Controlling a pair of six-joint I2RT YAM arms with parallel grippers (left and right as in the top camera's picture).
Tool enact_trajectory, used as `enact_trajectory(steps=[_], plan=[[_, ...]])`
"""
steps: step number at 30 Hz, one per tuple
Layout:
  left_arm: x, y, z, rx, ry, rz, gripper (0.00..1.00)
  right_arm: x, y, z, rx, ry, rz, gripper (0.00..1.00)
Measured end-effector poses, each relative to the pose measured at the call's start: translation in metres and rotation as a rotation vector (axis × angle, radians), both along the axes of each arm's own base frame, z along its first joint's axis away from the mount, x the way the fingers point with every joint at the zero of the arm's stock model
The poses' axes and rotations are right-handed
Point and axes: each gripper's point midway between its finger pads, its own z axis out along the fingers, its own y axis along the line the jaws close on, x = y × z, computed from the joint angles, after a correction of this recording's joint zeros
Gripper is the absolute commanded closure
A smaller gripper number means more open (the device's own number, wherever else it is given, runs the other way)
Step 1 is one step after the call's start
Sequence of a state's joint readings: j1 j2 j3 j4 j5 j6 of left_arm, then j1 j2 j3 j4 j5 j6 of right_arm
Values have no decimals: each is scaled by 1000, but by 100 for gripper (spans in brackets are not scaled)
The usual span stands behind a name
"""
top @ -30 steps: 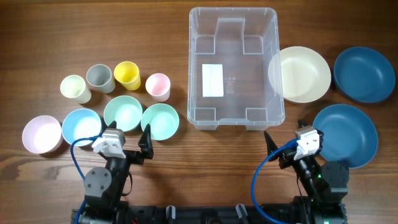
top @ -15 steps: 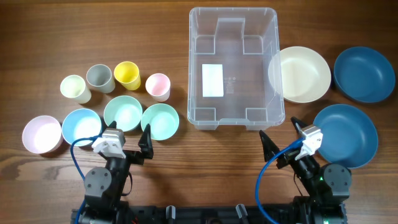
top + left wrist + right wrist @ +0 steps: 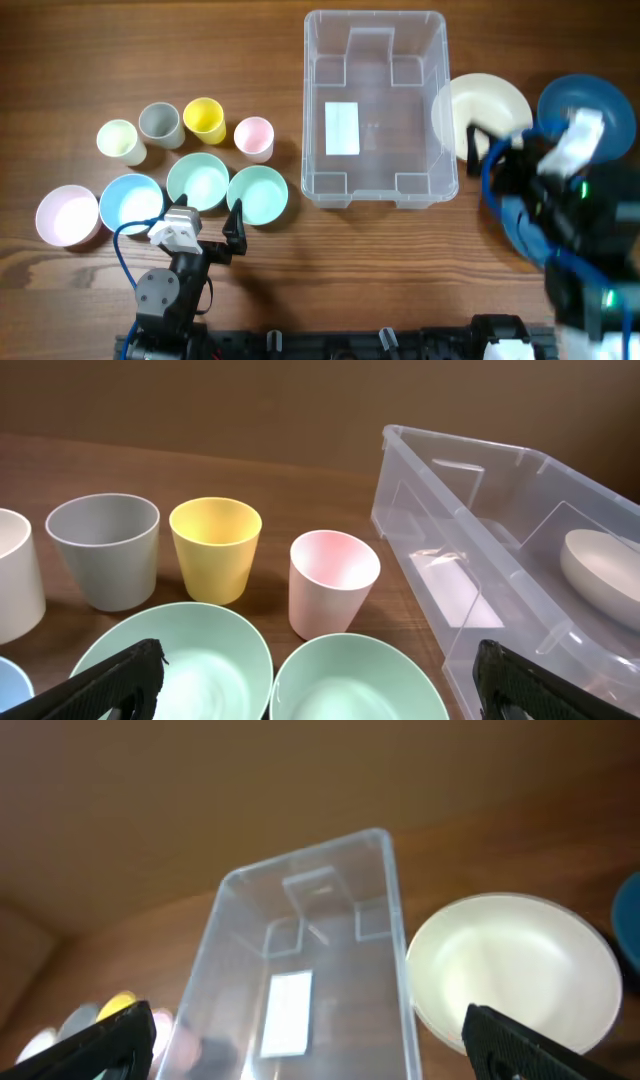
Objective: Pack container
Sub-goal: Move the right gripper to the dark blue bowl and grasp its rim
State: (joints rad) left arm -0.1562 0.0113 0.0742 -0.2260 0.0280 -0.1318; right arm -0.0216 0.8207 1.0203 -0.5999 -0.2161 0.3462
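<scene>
The wooden table [image 3: 400, 260] carries everything. The container [image 3: 385, 140] stands upright at the far middle of it, with a white label on its bottom.

The right arm [image 3: 560, 190] is blurred in the overhead view. It covers part of a dark blue bowl [image 3: 620, 120] and the near edge of a cream bowl [image 3: 495, 100], which lies just beside the container's right wall. The right gripper [image 3: 300, 1045] has its fingers spread wide and holds nothing.

On the left is a row of four bowls: pink [image 3: 67, 215], light blue [image 3: 130, 203] and two mint green [image 3: 198, 182] [image 3: 258, 193]. Behind them stand four cups: cream [image 3: 120, 141], grey [image 3: 160, 125], yellow [image 3: 204, 120] and pink [image 3: 254, 138].

The left gripper [image 3: 320, 685] is also spread wide and holds nothing. It is at the near side of the mint bowls, which stand between it and the cups.
</scene>
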Motion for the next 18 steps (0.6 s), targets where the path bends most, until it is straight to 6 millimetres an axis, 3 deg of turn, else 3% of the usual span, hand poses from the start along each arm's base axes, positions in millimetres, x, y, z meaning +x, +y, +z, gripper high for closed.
enact_trajectory(steps=[1,3,5,10,13,18], plan=[[0,0,0,0,1,0,0,16,1,3,-2,30,10,0],[0,0,0,1,1,0,0,27,-6,-13,5,133,-28,0],[0,0,0,1,1,0,0,24,-39,-44,57,287,-197,0],[0,0,0,0,2,0,0,-26,-164,-115,204,609,-747,0],[0,0,0,1,1,0,0,-68,-221,-149,273,757,-982,1],[0,0,0,0,2,0,0,-93,-252,-198,366,936,-1122,0]])
